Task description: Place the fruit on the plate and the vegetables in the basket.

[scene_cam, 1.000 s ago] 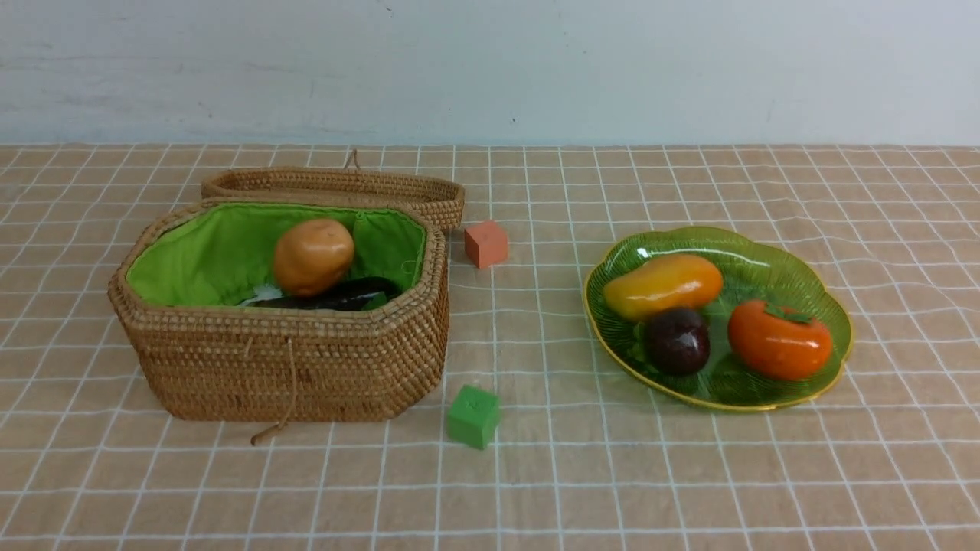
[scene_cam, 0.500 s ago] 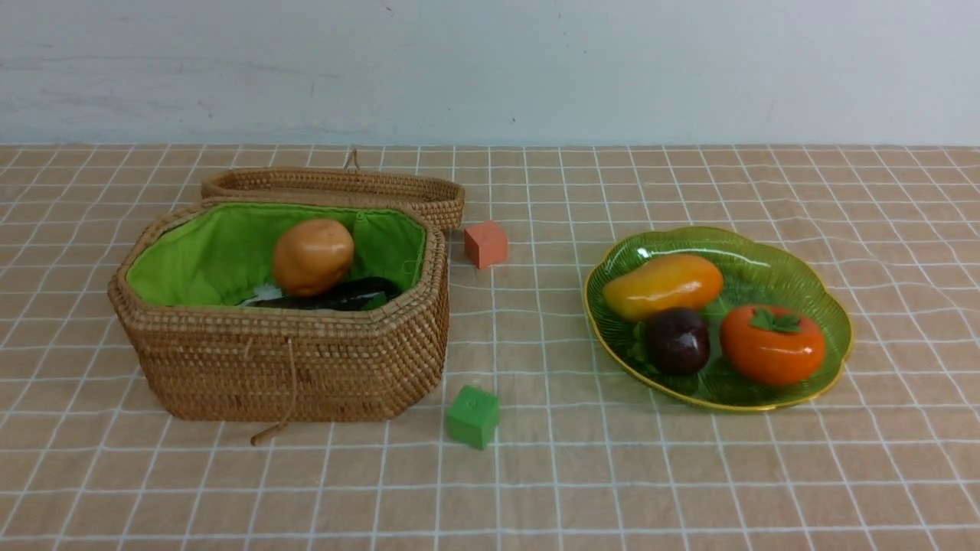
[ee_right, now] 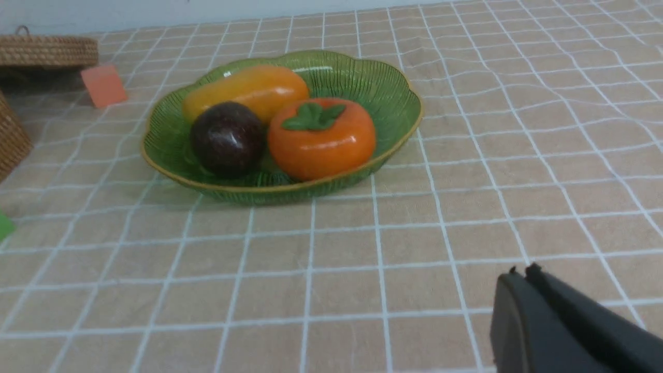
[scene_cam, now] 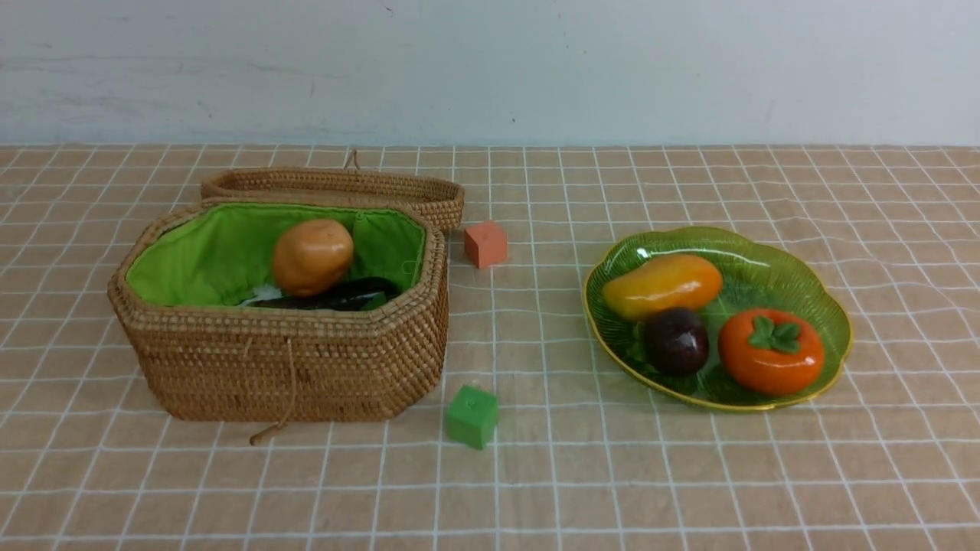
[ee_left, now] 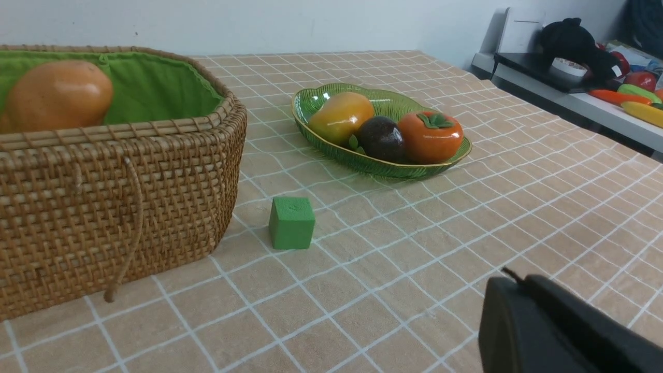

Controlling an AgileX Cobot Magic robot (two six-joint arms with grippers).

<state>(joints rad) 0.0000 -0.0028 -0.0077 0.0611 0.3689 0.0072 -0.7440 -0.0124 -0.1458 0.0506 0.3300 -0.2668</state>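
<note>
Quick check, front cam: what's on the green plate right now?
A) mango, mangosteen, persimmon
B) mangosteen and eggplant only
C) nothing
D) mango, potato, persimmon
A: the plate holds the yellow-orange mango, the dark purple mangosteen and the orange persimmon; the potato sits in the basket.

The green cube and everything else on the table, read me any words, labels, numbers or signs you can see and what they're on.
No readable text in any view.
Green cube: a faint embossed mark on its top face, too small and blurred to read.
Orange cube: faces look blank.
Basket, plate and the toy produce: no labels visible.
Items on the side shelf in the left wrist view: too far and blurred to read anything.
</note>
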